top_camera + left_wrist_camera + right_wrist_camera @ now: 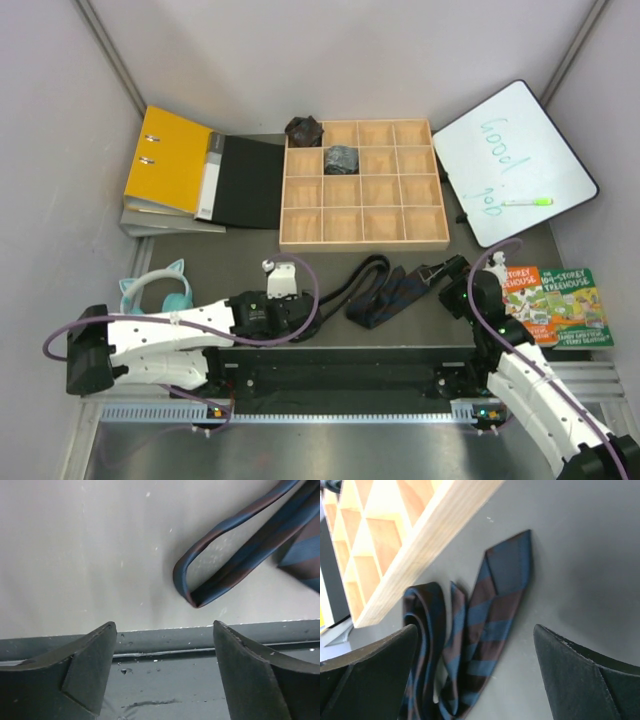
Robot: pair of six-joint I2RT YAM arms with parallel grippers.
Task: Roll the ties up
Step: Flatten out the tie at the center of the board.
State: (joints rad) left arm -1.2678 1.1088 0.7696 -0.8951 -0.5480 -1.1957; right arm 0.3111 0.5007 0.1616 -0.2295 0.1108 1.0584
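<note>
A striped navy and brown tie [385, 290] lies unrolled and loosely folded on the grey table in front of the wooden box. My left gripper [303, 308] is open and empty [165, 625], above the black rail, with the tie's narrow loop [225, 565] ahead to its right. My right gripper [447, 272] is open [475, 627] just above the tie's wide pointed end [492, 605], not touching it. A greyish rolled tie [341, 158] sits in a box compartment. A brownish-black rolled tie [304, 130] sits at the box's far left corner.
The wooden grid box [365, 243] stands mid-table. A yellow binder [168, 160] and black folder [250, 180] lie left of it. A whiteboard [515, 160] with green marker [527, 201] is right. Books [555, 305] and teal headphones [155, 293] lie nearer.
</note>
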